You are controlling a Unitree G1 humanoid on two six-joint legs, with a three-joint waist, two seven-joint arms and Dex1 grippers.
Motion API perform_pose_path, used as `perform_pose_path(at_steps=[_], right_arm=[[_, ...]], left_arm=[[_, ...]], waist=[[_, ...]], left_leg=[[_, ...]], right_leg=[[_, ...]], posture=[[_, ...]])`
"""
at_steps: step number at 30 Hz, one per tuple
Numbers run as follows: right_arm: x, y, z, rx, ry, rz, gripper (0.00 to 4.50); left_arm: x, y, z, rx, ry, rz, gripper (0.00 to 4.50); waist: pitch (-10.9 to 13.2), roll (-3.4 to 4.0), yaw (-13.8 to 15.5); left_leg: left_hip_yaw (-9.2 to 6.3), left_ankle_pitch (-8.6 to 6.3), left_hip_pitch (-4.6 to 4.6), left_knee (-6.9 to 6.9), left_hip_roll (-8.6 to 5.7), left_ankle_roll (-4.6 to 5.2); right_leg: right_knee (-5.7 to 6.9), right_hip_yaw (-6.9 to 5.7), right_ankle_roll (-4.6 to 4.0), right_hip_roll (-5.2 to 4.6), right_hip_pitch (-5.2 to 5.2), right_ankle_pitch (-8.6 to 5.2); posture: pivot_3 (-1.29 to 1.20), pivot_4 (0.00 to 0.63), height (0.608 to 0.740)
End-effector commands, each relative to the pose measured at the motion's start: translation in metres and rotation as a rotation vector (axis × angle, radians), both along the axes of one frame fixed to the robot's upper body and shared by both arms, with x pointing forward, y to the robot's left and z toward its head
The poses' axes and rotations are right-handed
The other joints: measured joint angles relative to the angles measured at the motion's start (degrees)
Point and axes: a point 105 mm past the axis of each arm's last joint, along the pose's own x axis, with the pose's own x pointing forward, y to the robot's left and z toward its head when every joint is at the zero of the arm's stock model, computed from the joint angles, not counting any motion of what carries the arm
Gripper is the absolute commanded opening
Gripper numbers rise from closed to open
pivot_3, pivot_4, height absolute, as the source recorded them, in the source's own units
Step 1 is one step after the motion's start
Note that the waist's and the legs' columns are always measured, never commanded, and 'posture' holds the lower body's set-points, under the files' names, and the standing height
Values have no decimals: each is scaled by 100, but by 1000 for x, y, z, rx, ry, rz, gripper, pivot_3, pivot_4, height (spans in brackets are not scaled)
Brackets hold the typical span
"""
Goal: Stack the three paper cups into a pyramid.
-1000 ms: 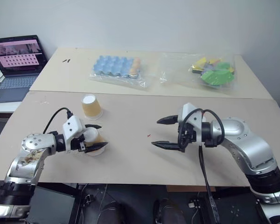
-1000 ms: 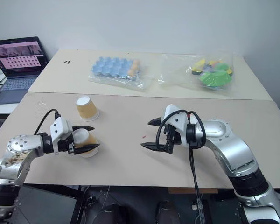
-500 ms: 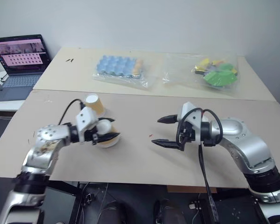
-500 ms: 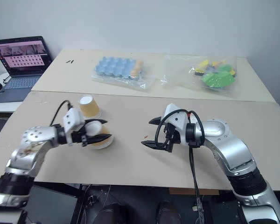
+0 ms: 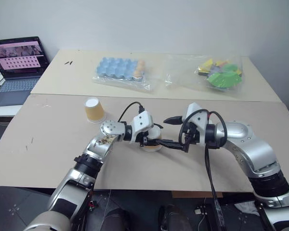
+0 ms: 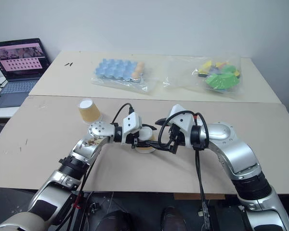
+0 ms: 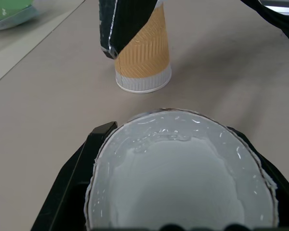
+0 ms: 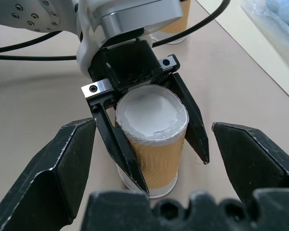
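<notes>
The left pincer (image 8: pixel 149 144), clamped on an upside-down paper cup (image 8: pixel 151 139), sets it on the table just beyond the wide-open, empty right pincer's (image 5: pixel 169 131) fingertips, needing to open next.

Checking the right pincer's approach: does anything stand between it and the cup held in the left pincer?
Only the left pincer itself: its fingers clamp the cup and lie just beyond the open right pincer's fingertips. Nothing else visible.

Lab-like test room, plain white wall (image 5: pixel 149 21), pale worktables (image 5: pixel 48 144), open laptop (image 5: pixel 17 60), bagged props (image 5: pixel 221 72)
</notes>
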Motion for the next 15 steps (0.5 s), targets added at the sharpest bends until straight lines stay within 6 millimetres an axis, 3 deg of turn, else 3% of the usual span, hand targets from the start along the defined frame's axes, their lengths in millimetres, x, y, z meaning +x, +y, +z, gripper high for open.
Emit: perform_pose_path(at_steps=[1, 3, 4, 9, 15], right_arm=[[-2, -2, 15, 20, -60, -5, 4500], [-1, -1, 15, 24, -59, -5, 4500], [-1, -1, 15, 25, -58, -6, 4500], [3, 2, 13, 35, -54, 2, 4500], [9, 3, 13, 48, -56, -1, 4500]], left_arm=[[2, -1, 4, -14, -12, 1, 3605], [5, 1, 12, -27, -37, 15, 4306], [6, 2, 15, -32, -46, 19, 4441], [6, 16, 55, -79, -120, 50, 4441], [-32, 51, 96, -91, -96, 33, 4441]], waist=[[0, 0, 0], [0, 0, -2], [0, 0, -2], [0, 0, -15], [1, 1, -46]], left_leg=[[-2, 0, 0, 3, 0, 0], [-5, -1, -2, 9, 1, 3], [-6, -2, -3, 10, 1, 4], [-8, -2, -8, 9, 2, 5], [-8, -2, -11, 8, 7, 4]], right_leg=[[1, 0, 0, 0, 1, 0], [2, 0, 2, 0, 3, 2], [2, -1, 2, 0, 2, 2], [1, -2, 2, 0, -2, 2], [1, 0, 3, 1, -7, 2]], posture=[[0, 150, 733], [0, 150, 733], [0, 150, 733], [0, 150, 733], [0, 150, 733]])
